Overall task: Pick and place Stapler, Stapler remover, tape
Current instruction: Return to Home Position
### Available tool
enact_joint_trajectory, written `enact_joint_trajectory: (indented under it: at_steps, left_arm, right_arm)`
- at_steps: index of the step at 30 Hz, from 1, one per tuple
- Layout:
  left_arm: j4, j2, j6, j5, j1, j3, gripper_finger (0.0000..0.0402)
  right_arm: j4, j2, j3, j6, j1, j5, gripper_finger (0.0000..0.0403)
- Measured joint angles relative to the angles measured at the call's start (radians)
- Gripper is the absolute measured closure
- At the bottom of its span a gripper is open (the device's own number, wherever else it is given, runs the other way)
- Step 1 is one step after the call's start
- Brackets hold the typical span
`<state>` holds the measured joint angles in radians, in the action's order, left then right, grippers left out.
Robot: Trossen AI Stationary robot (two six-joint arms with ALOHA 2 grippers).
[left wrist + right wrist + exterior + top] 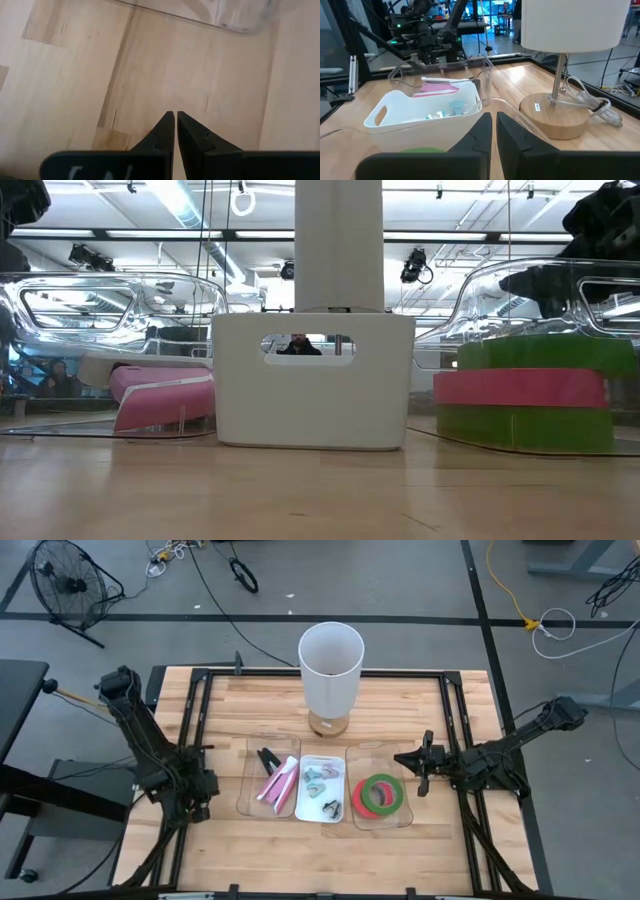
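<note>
Left fingers [165, 134]: pressed together, only a hairline slit between the tips, holding nothing. They hang over bare bench [70, 75], apart from the left clear bin [252, 805]; its rounded rim shows just ahead of them in the wrist view.

Right fingers [481, 132]: likewise closed and empty. Dark, wedge-shaped. At the outer edge of the right clear bin [380, 758]; over it or just beside it, cannot tell. No contact visible.

Three bins in a row mid-bench, sides close together.
- Left clear bin, thin glossy plastic: pink stapler [279, 781] lying slanted, black tool [268, 758] beside it.
- White bin [308, 810], opaque, slot handles: small pastel staple removers [321, 776], a darker one [331, 807] nearer the front.
- Right clear bin: tape [380, 794], flat rings stacked green, red, green in the low view.

Behind the row: lamp [330, 665], white cylindrical shade, round wooden base, clear cord [590, 102] coiled against it.

Bench: pale butcher-block wood, black rails [400, 671] along the back and sides. The strip in front of the bins is bare, and open wood lies between the left fingers and their bin.
</note>
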<state>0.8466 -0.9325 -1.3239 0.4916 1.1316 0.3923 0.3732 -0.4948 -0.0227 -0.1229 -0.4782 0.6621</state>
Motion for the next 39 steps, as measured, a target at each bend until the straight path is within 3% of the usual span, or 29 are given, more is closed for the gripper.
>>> enact_joint_trajectory:
  at_steps: [5,16,21,27,39]
  left_arm:
    - [-0.018,0.069,0.001,0.0,-0.003,-0.011,0.0379]
    - [-0.136,0.524,0.001,-0.034,-0.118,-0.206,0.0379]
    - [-0.118,0.702,0.001,-0.199,-0.265,-0.206,0.0378]
    - [-0.135,0.923,0.002,-0.24,-0.513,-0.219,0.0378]
    - [-0.192,0.931,0.001,-0.27,-0.952,-0.221,0.0379]
  right_arm:
    - [-0.016,0.088,0.005,0.0,0.0,0.0,0.0373]
    - [-0.079,0.452,0.006,0.0,0.049,0.003,0.0373]
    - [0.005,0.494,0.008,0.0,0.097,0.019,0.0373]
    - [0.043,0.495,0.006,0.0,0.17,0.007,0.0373]
    - [-0.044,0.472,0.007,0.0,0.189,0.0,0.0373]
